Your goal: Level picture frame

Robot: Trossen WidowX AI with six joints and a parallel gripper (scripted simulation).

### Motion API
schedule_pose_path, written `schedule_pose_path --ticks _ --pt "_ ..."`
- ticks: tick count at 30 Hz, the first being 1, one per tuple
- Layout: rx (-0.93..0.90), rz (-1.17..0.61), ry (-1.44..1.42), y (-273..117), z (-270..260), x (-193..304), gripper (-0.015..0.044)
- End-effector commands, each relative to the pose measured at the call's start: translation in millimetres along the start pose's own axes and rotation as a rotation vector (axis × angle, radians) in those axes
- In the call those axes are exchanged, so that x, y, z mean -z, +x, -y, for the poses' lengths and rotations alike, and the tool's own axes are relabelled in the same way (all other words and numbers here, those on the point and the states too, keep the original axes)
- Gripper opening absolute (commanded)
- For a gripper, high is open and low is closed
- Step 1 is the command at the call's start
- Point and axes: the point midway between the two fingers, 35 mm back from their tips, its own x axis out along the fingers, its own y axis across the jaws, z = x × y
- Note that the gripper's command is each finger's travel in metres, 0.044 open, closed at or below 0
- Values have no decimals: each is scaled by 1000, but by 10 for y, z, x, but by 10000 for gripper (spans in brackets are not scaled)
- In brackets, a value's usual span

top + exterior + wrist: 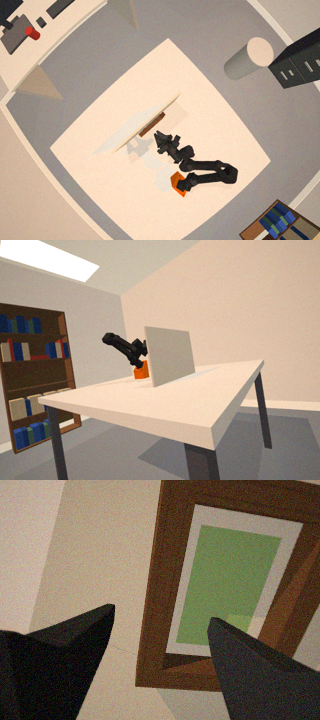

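Observation:
The picture frame (151, 124) (154, 600) has a brown wooden border, a white mat and a green picture (227, 580). It hangs on the upright wall panel (124, 143) (168, 356) (85, 555) that stands on the table (103, 180) (180, 405). In the wrist view it looks skewed to the panel's edges. The screw and the notched strip are hidden behind it. My gripper (156, 134) (144, 345) (162, 618) is open and empty. It points at the frame from a short way in front, not touching it. The frame's lower left corner shows between the fingers.
The arm's orange base (177, 180) (140, 373) sits on the table behind the gripper. In the exterior view the panel hides the frame and part of the gripper. A bookshelf (33, 369), a grey cylinder (248, 59) and a dark cabinet (297, 64) stand away from the table.

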Motion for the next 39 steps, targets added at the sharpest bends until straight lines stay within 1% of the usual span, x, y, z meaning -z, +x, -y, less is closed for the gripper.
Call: schedule_pose_path --ticks 1,11,33,39 --pt "1 5 3 20 2 -6 260" --pt "1 5 3 46 1 -8 260" --pt "0 7 3 395 -1 -15 260" --pt "0 7 3 419 0 -14 260"
